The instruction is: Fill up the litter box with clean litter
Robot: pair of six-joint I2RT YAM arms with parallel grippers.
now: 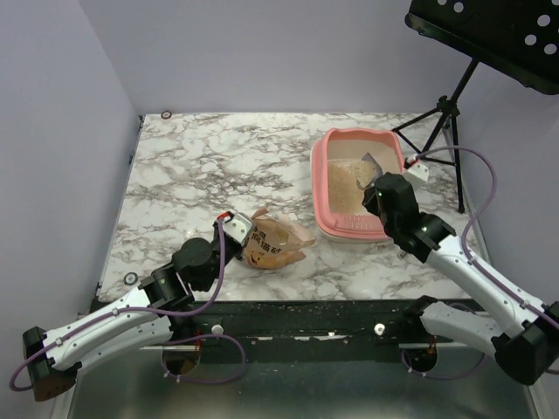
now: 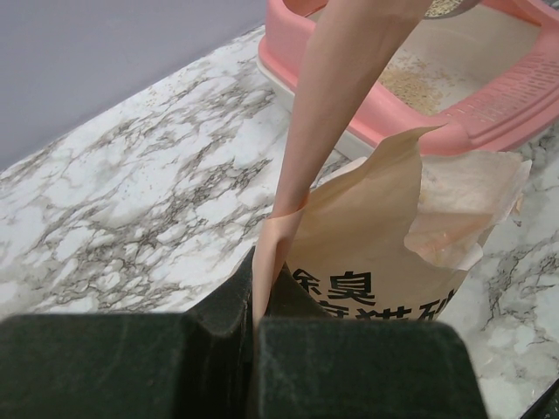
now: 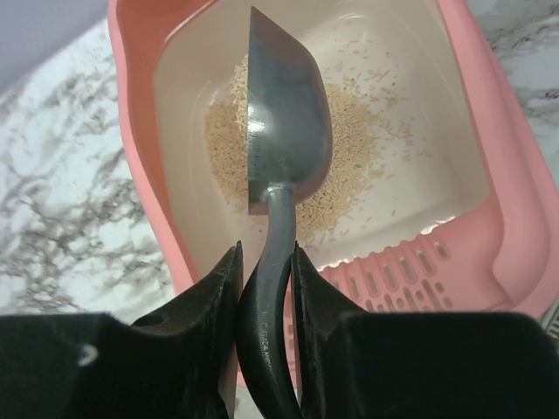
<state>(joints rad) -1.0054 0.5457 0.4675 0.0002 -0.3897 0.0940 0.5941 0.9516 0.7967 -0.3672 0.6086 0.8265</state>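
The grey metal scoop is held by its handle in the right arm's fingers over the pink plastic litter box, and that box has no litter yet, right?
Not quite: the pink plastic litter box already holds fine beige litter on its floor, as the right wrist view shows. The right arm's fingers do hold the grey metal scoop by its handle over it.

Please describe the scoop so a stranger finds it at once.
Look at the pink litter box on the table's right. Over its litter, the right pincer holds the scoop. It alone is grey, shiny metal.
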